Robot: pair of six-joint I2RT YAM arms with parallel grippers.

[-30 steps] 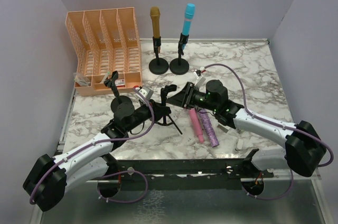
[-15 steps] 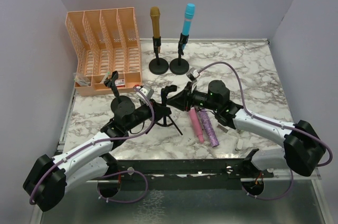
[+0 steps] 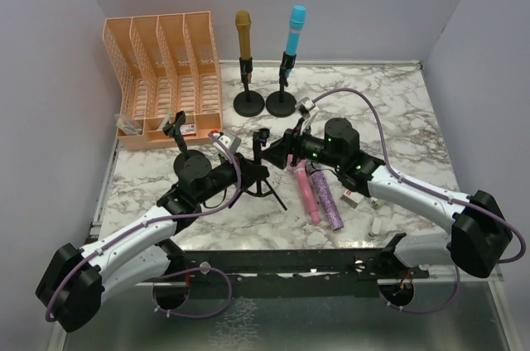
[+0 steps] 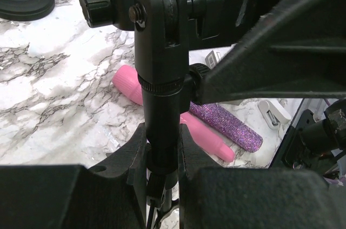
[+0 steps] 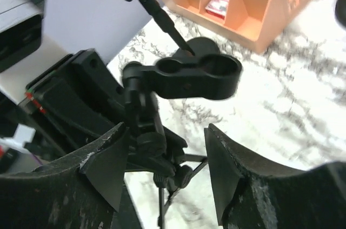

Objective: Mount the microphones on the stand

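left wrist view shows the left gripper (image 4: 162,154) clenched on the lower post of the tripod stand (image 4: 162,78), holding it upright near the middle of the table (image 3: 397,103). in the right wrist view the right gripper (image 5: 165,147) is released, its fingers spread on either side of the post below the stand's clip (image 5: 197,75) and gripping nothing. two microphones already sit on stands at the far edge, the gold microphone (image 3: 243,32) and the cyan microphone (image 3: 296,26). the pink microphone (image 4: 208,137) and the purple microphone (image 4: 227,125) lie side by side on the marble, toward the near edge and just right of the tripod. the step in hand looks like readying the tripod's clip. next, the right arm would likely need to go down to one lying microphone, grasp its body and seat it in the clip while the left hand steadies the post. the tripod's legs are cut off in both wrist views, the right wrist view is soft, and i cannot tell if the right fingers touch the stand. a round-base stand (image 3: 177,132) near the left edge is partly hidden by the left arm.
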